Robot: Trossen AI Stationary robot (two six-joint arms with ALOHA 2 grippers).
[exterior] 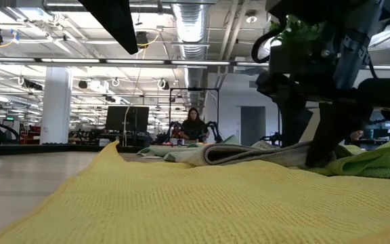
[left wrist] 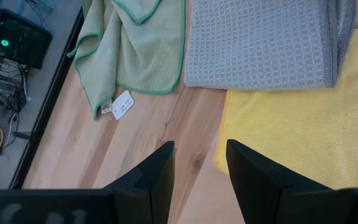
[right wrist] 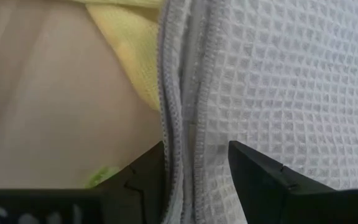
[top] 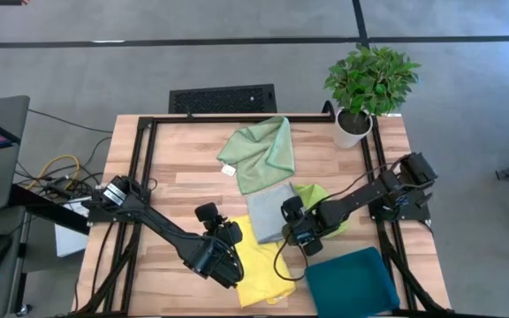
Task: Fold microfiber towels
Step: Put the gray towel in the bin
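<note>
Right gripper (top: 297,231) sits low over the grey towel (top: 269,215), mid-table; its fingers (right wrist: 143,177) straddle the towel's folded hem, jaws apart, nothing clamped. Left gripper (top: 222,237) is at the grey towel's 8 o'clock, over the yellow towel (top: 260,265)'s edge and bare table (top: 175,163); jaws apart, empty. Sage towel (top: 260,152) lies rumpled at grey's 12 o'clock. Lime towel (top: 318,194) is at its 3 o'clock, partly under the right arm. Teal tray (top: 352,281) at 5 o'clock.

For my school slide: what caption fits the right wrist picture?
Right gripper poised with open fingers astride the hemmed edge of the grey towel, yellow towel peeking out behind.
</note>
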